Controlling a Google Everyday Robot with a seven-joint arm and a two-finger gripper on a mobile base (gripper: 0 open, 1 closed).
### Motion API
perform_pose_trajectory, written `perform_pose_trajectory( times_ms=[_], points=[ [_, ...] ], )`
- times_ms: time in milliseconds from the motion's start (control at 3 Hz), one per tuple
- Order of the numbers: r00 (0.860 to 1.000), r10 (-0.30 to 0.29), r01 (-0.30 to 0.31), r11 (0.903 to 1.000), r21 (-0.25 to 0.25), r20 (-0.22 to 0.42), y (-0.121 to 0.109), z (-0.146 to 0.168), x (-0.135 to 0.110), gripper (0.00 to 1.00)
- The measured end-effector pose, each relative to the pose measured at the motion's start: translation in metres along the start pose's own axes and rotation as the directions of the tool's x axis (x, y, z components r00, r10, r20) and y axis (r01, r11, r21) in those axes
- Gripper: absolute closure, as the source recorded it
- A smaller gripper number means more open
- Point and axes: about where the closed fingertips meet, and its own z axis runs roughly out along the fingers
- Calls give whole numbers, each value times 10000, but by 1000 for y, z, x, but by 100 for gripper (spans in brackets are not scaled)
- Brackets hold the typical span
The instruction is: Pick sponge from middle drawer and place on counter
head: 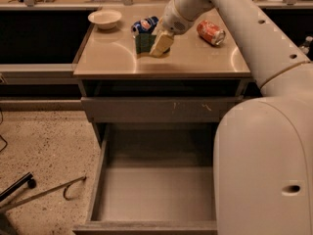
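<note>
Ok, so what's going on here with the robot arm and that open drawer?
The robot's arm reaches over the counter, and its gripper holds the sponge low above the counter's middle front. Whether the sponge touches the top, I cannot tell. Below, the middle drawer stands pulled out, its visible floor bare. A white bowl, a blue can and a red can on its side sit toward the back.
</note>
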Motion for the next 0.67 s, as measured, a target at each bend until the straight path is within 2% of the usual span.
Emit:
perform_pose_trajectory(
  times_ms=[333, 667],
  points=[
    [9968, 795, -796, 9968, -88, -36, -7, 13, 19, 100],
    [9889, 1481, -1482, 9887, -244, -79, -9, 27, 39, 100]
  ],
)
